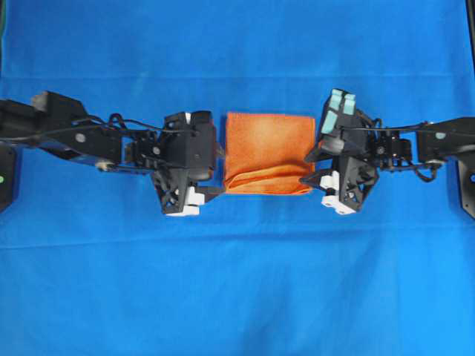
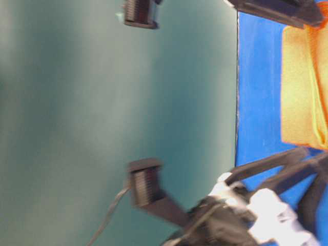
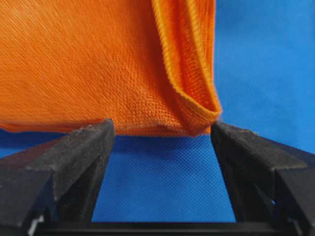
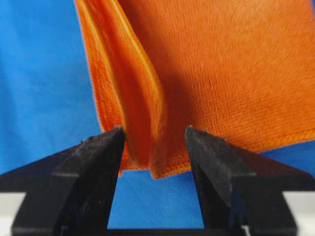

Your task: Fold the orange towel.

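The orange towel (image 1: 267, 152) lies folded on the blue cloth in the middle of the overhead view, with a raised, loose fold along its front edge. My left gripper (image 1: 220, 170) is open at the towel's left edge. In the left wrist view its jaws stand wide apart (image 3: 162, 130), and the towel's (image 3: 98, 64) edge and rolled fold reach only the fingertips. My right gripper (image 1: 306, 169) is open at the towel's right edge. In the right wrist view (image 4: 155, 135) the towel's (image 4: 221, 73) hanging fold sits between the fingertips without being pinched. The towel also shows in the table-level view (image 2: 302, 87).
The large smooth blue cloth (image 1: 237, 297) covers the whole table. Both arms reach in from the sides, level with the towel. The table-level view shows a grey-green wall (image 2: 77, 102) beyond the table edge and parts of both arms (image 2: 230, 215).
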Robot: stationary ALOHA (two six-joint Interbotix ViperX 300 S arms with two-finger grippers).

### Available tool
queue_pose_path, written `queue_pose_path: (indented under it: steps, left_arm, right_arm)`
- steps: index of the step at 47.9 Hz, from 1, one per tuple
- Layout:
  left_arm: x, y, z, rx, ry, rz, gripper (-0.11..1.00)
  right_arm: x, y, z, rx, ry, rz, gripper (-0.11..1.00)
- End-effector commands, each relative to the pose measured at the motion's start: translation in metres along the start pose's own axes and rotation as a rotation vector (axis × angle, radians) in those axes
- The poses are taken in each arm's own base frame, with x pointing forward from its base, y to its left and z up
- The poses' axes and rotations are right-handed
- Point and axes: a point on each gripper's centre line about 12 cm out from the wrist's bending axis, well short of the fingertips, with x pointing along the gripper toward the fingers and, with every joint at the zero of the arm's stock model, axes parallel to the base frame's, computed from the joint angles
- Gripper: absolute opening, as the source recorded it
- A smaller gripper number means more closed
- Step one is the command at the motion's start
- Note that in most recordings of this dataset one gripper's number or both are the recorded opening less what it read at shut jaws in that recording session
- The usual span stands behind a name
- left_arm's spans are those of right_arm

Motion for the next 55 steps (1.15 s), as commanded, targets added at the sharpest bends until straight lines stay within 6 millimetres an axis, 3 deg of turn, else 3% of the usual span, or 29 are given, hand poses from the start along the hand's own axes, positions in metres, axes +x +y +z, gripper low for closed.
queue_pose_path:
  steps: [1, 16, 31, 43, 55]
  left_arm:
    - [-0.027, 0.006, 0.024, 0.000, -0.076, 0.014, 0.72]
    - [-0.102, 0.022, 0.030, -0.008, -0.203, 0.062, 0.72]
    - [-0.170, 0.025, 0.002, -0.024, -0.400, 0.106, 0.72]
    - [-0.215, 0.019, -0.025, -0.031, -0.535, 0.115, 0.72]
    - [-0.225, 0.013, -0.068, -0.053, -0.544, 0.108, 0.72]
  right_arm:
    - [-0.019, 0.006, 0.019, -0.011, -0.065, 0.018, 0.57]
    - [-0.090, 0.008, 0.041, -0.087, -0.227, 0.031, 0.57]
    - [-0.155, -0.010, 0.027, -0.119, -0.421, -0.004, 0.57]
    - [-0.164, -0.019, -0.009, -0.131, -0.475, 0.002, 0.57]
    - [-0.152, -0.023, -0.040, -0.128, -0.521, 0.040, 0.57]
